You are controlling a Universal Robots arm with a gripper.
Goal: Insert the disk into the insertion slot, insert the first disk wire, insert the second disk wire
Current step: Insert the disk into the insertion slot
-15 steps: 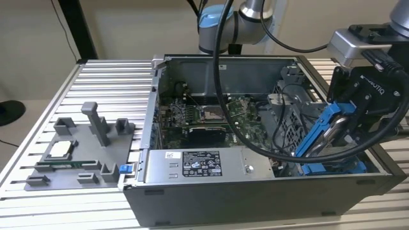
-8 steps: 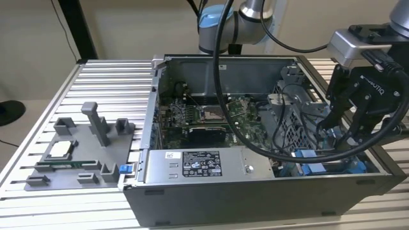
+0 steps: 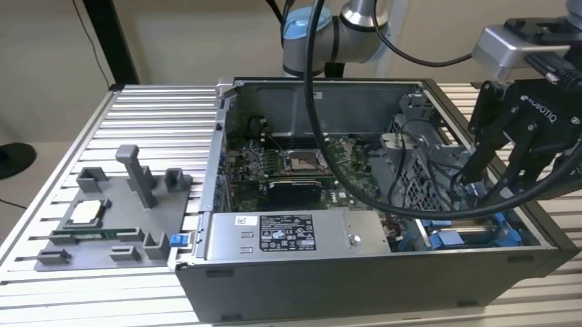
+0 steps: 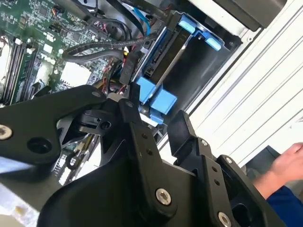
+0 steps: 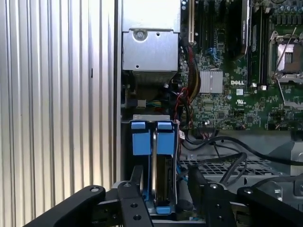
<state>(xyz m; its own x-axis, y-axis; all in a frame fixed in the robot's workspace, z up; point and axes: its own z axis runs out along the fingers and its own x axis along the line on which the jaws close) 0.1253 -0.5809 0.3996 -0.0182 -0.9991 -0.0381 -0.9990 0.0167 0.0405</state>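
The disk (image 5: 163, 177) stands edge-on inside the insertion slot (image 5: 150, 117), with the two blue tabs (image 5: 151, 142) of its frame showing. My black gripper (image 5: 165, 182) is open and is above the disk, both fingers clear of it. In the second wrist view the gripper (image 4: 158, 120) sits just behind the blue tabs (image 4: 156, 97), and the disk (image 4: 168, 49) lies in the bay. In the exterior view the gripper (image 3: 491, 180) hangs over the slot (image 3: 454, 238) at the case's right end. Black wires (image 5: 227, 146) lie loose beside the bay.
The labelled grey power-supply box (image 3: 291, 235) fills the case's near side, and the motherboard (image 3: 300, 163) lies beyond it. A grey fixture tray (image 3: 109, 218) rests on the ribbed table (image 3: 155, 116) at the exterior view's left. A person's hand (image 4: 289, 165) is outside the case.
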